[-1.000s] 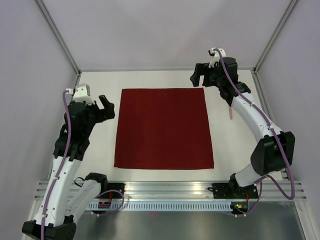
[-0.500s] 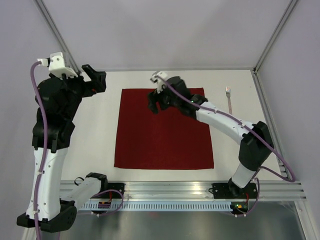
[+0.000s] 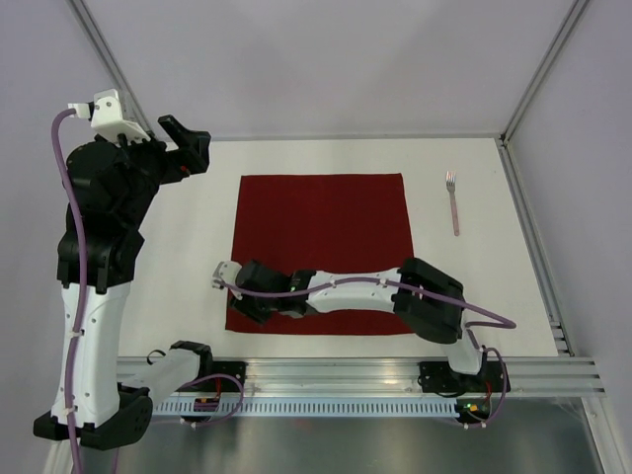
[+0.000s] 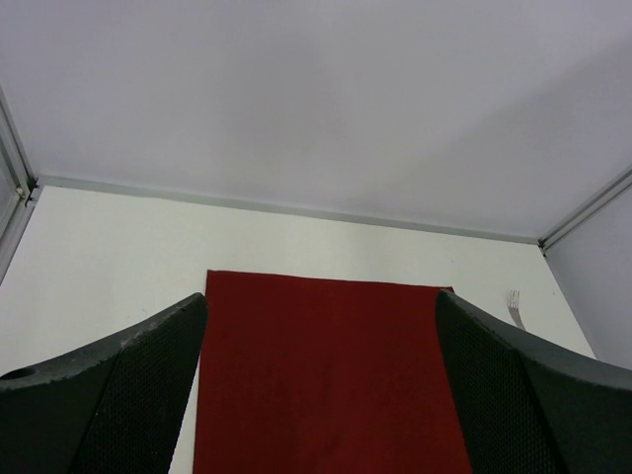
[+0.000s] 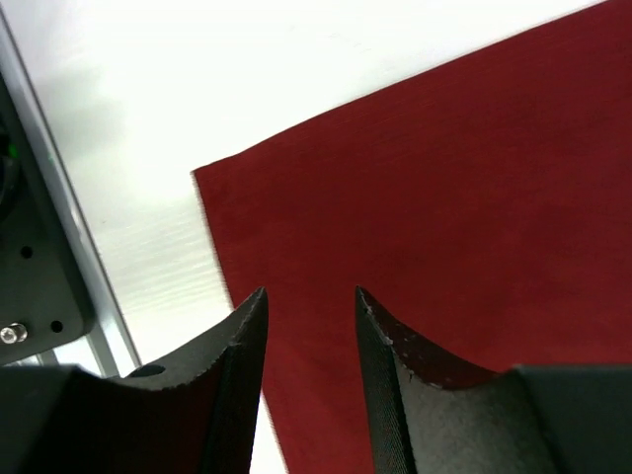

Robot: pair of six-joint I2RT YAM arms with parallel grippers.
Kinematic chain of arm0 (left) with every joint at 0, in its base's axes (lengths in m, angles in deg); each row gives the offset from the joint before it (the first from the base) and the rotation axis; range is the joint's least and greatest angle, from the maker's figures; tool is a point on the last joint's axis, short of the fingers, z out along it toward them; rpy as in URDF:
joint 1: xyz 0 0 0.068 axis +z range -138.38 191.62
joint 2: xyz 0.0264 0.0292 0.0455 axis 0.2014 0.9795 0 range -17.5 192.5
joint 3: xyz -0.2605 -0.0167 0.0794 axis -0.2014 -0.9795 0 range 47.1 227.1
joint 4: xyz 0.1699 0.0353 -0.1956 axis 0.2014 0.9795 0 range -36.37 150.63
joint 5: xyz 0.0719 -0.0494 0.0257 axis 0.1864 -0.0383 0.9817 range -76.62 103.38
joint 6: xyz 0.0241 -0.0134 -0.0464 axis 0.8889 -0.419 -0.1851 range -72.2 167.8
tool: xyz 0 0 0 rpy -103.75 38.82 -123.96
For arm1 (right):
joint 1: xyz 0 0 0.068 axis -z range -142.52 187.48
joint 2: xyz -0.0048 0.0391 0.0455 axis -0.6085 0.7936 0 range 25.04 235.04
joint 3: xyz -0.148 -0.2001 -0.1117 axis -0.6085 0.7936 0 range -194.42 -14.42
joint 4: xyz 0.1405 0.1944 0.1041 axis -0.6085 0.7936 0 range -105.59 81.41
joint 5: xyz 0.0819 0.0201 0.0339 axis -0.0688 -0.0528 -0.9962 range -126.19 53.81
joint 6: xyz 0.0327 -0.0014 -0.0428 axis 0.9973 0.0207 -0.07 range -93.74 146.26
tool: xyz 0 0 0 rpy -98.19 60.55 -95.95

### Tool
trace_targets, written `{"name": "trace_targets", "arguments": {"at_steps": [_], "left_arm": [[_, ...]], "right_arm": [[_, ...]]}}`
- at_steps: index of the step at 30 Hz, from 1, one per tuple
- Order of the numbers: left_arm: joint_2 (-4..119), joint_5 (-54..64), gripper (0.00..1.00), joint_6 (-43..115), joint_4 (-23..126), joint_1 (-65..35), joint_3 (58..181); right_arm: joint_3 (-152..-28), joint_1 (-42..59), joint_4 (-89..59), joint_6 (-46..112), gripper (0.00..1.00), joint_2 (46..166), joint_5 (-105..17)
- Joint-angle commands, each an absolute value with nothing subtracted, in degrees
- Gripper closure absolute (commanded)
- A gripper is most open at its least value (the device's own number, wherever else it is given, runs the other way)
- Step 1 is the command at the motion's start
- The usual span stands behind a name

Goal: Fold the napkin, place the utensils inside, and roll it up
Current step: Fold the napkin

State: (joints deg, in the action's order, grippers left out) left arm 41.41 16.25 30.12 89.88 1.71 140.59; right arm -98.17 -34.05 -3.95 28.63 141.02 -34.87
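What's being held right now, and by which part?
Nothing. The right gripper, fingers apart, hangs over the near-left corner of the napkin; the left gripper is open, empty.

I am facing a white table (image 3: 188,257) that is sitting inside an enclosure of plain pale grey walls (image 3: 326,59), with metal corner posts (image 3: 101,47) rising at the far corners, a slotted aluminium rail (image 3: 336,373) running along the near edge, and even, diffuse light falling throughout.
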Motion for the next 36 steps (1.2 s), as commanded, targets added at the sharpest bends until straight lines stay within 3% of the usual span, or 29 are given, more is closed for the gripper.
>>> {"name": "trace_targets", "arguments": {"at_steps": [1, 15, 32, 36], "left_arm": [[41.38, 15.84, 0.0, 28.11, 91.42, 1.95, 141.49], [42.44, 16.46, 0.0, 28.46, 91.34, 1.86, 140.26], [42.35, 17.25, 0.0, 29.25, 91.25, 1.86, 138.51], [42.35, 17.6, 0.0, 29.43, 91.16, 1.86, 138.07]], "right_arm": [[-102.05, -35.64, -4.34, 30.91, 0.54, 143.24, -32.06], [-108.46, -41.97, -5.22, 32.68, 0.55, 150.1, -30.92], [-112.95, -42.32, -5.31, 31.62, 0.56, 156.17, -27.4], [-113.04, -42.5, -5.22, 31.45, 0.62, 156.52, -26.17]]}}
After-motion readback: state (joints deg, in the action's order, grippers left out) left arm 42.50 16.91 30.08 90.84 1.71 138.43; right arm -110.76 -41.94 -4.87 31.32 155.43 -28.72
